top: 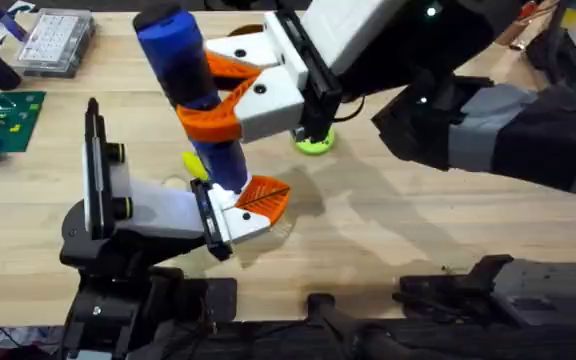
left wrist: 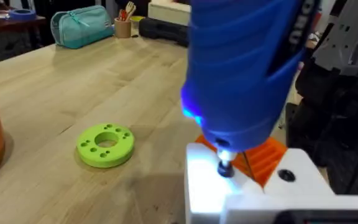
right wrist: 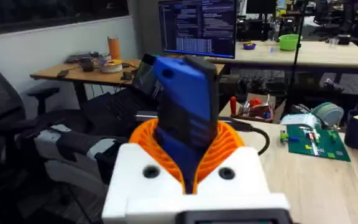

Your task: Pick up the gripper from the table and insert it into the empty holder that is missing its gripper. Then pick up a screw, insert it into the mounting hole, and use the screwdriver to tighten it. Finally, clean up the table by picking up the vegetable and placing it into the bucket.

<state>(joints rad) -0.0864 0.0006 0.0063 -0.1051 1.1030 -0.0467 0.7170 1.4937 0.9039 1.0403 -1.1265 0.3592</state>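
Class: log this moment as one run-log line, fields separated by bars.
stage: tightening screw | right gripper: shut on screwdriver, upright | tip: on white part | left gripper: beside tip | lime-green ring: on table

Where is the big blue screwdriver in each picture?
Overhead: the thick bright-blue cylindrical screwdriver stands tilted left of centre, clamped in the right gripper, its tip down at the left gripper.
Left wrist: it fills the upper right, its dark metal tip pointing down.
Right wrist: it stands at the centre, between orange ribbed pads.
Shared landmark: those orange pads gripping the blue body.
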